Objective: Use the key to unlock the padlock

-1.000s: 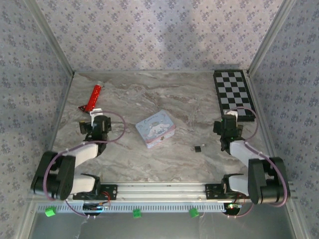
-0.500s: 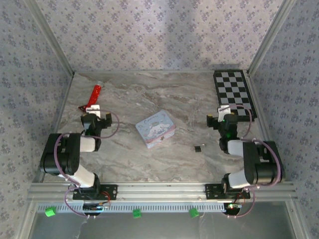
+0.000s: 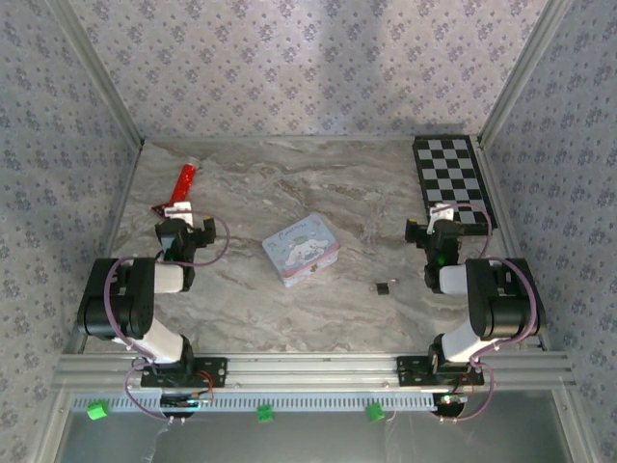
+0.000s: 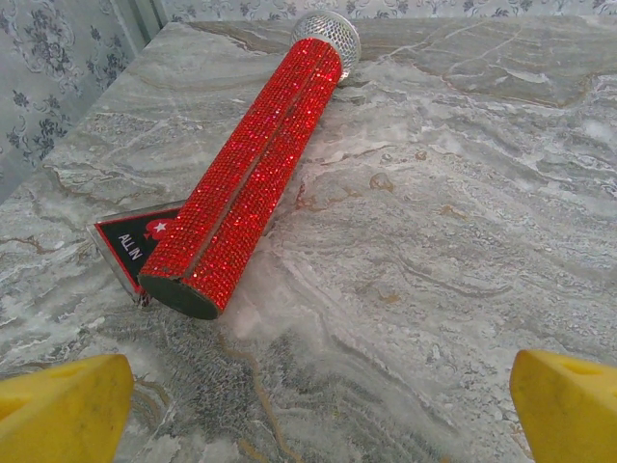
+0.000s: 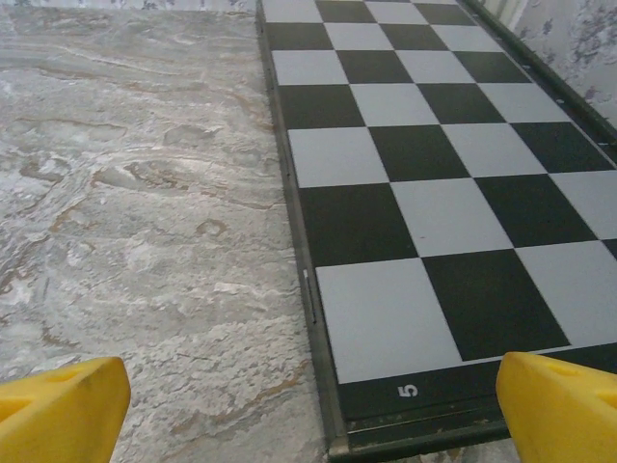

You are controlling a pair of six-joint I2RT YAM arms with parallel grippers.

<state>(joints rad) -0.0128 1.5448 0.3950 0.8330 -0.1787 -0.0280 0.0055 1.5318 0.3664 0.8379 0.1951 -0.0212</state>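
The marble table [image 3: 318, 183] carried the chessboard [image 3: 453, 178] far right, the pastel tin [image 3: 301, 249] at centre and the red tube [image 4: 246, 178] far left. The left gripper [image 4: 313, 415] was spread wide, facing the tube. The right gripper [image 5: 308, 410] was spread wide too, at the board's near edge. The tiny padlock [image 3: 384, 286] lay near-right of the tin, apart from both!

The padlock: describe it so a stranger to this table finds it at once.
Start at the pastel tin in the middle of the marble table. Just right of it, slightly nearer the front edge, the padlock is the tiny dark speck on bare marble. It is far smaller than the tin, the red tube or the checkerboard.
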